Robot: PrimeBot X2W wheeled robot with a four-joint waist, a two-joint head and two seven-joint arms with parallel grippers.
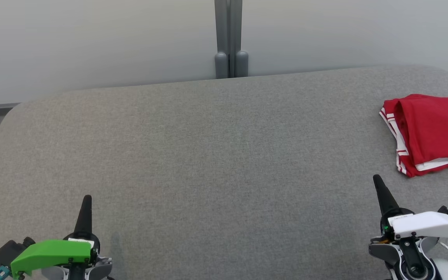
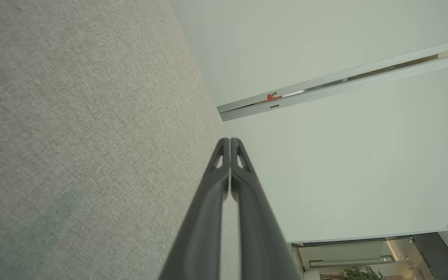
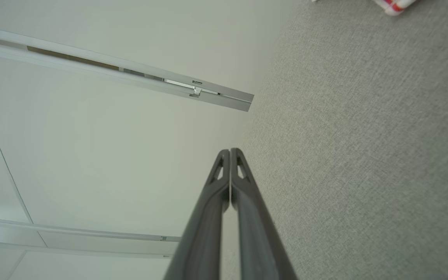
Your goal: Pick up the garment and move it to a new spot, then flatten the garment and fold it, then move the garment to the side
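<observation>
Ahead of the right gripper [image 1: 378, 182] and a little to its outer side, near but not touching: one red garment [image 1: 430, 132] with white striped trim. It lies folded in a compact stack at the right end of the grey cloth-covered table [image 1: 208, 155], its outer part cut off by the edge of the head view. A corner of its trim [image 3: 397, 6] shows at the top of the right wrist view, beyond the fingertips. Placement reads as deliberate: the layers are squared on one another and set well away from the middle of the table, which matches the last step of the task. Judged from this, the fold and the move aside look done. Right gripper: two dark fingers pressed together along their length, tips meeting, nothing between them. It is parked low at the near edge, fingers pointing away over the table. Left gripper [image 1: 86, 200]: same condition, fingers closed tip to tip and empty, parked at the near left corner, well apart from the garment with the width of the table between. Both sit back at the near edge, probably so that neither drags on the stack. Beyond both sets of fingertips: a pale wall [image 1: 91, 39] with a grey post [image 1: 230, 39] at its middle, behind the far edge of the table. Handling note: the stack is loose fabric, so a further nudge from the right gripper could slide the top layers off square.
</observation>
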